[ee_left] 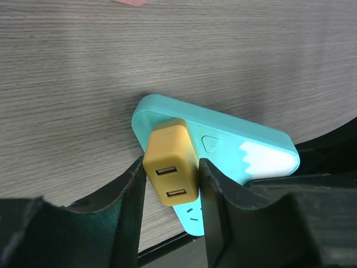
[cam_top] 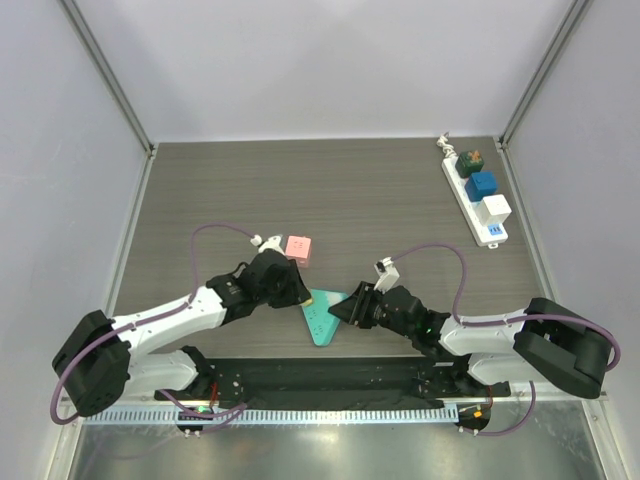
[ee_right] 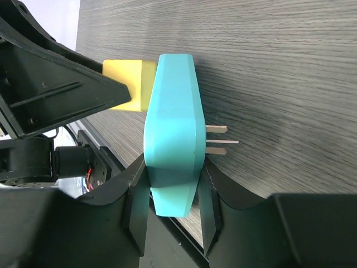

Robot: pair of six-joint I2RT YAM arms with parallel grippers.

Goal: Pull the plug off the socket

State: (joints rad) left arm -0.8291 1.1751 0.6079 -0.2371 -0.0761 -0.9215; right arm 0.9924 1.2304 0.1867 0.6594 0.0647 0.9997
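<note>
A long white power strip (cam_top: 476, 195) lies at the far right with a dark plug (cam_top: 470, 162), a blue plug (cam_top: 481, 185) and a white plug (cam_top: 495, 209) in it. Both grippers are far from it. They meet at the socket, a teal triangular block (cam_top: 322, 318) near the front edge. My left gripper (ee_left: 170, 184) is shut on a yellow USB plug (ee_left: 170, 164) seated in the teal block (ee_left: 234, 137). My right gripper (ee_right: 174, 195) is shut on the teal block's (ee_right: 173, 128) edge; the yellow plug (ee_right: 125, 78) sticks out of one face, metal prongs (ee_right: 220, 142) out of the other.
A small pink block (cam_top: 298, 247) lies just behind my left gripper (cam_top: 300, 293). The black base rail (cam_top: 330, 375) runs right in front of the teal block. Grey walls close the table on three sides.
</note>
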